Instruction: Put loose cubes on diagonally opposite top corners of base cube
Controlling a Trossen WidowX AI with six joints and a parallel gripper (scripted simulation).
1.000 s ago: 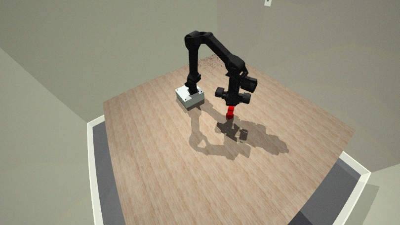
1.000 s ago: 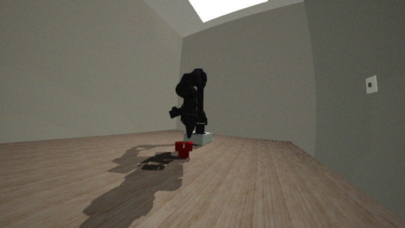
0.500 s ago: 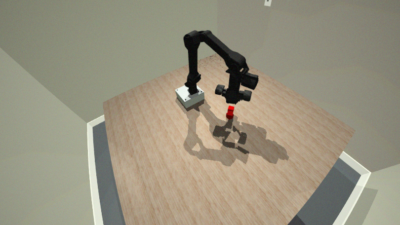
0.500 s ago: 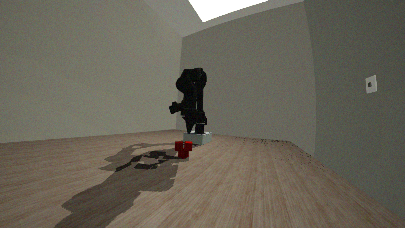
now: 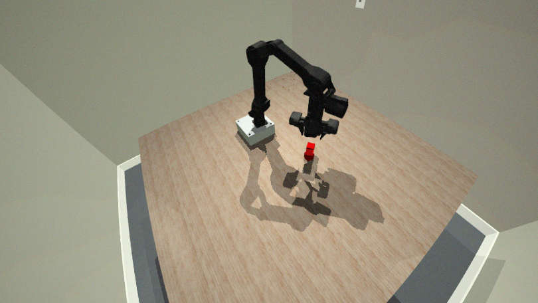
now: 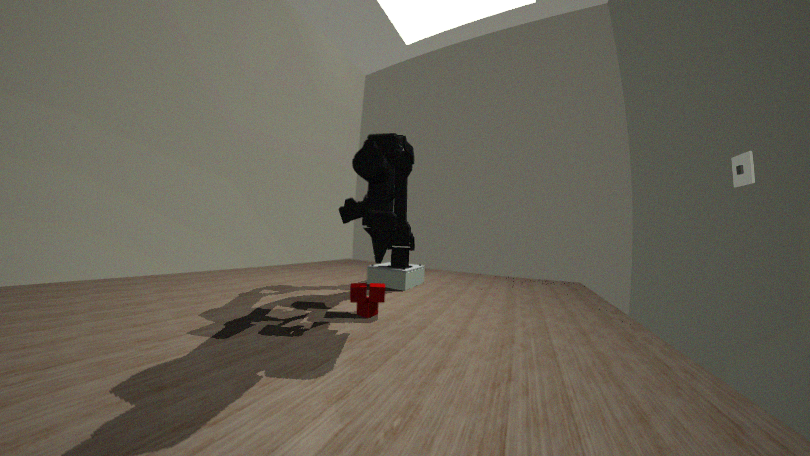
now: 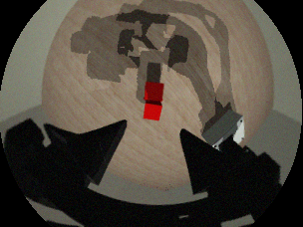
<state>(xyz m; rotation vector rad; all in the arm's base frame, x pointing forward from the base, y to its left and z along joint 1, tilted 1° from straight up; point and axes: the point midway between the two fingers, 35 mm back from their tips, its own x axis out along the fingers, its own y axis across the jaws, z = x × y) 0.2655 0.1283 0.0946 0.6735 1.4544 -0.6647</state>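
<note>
Three red cubes form a small stack on the wooden table (image 5: pixel 226 225) (image 6: pixel 510 368). In the exterior view the base cube (image 6: pixel 367 309) carries two cubes, one at the left (image 6: pixel 358 292) and one at the right (image 6: pixel 376 292), with a narrow gap between them. In the top view the stack (image 5: pixel 309 150) shows as one red block. In the wrist view the two top cubes (image 7: pixel 154 92) (image 7: pixel 151 113) lie one behind the other and hide the base cube. My gripper (image 5: pixel 312 135) (image 6: pixel 380 256) (image 7: pixel 154 127) is open and empty. It hangs well above the stack.
The arm's white mounting block (image 5: pixel 255 129) (image 6: pixel 396 277) (image 7: pixel 222 127) stands on the table behind the stack. A white rim (image 5: pixel 122 210) runs along the foot of the walls. A wall plate (image 6: pixel 743 168) is on the right wall.
</note>
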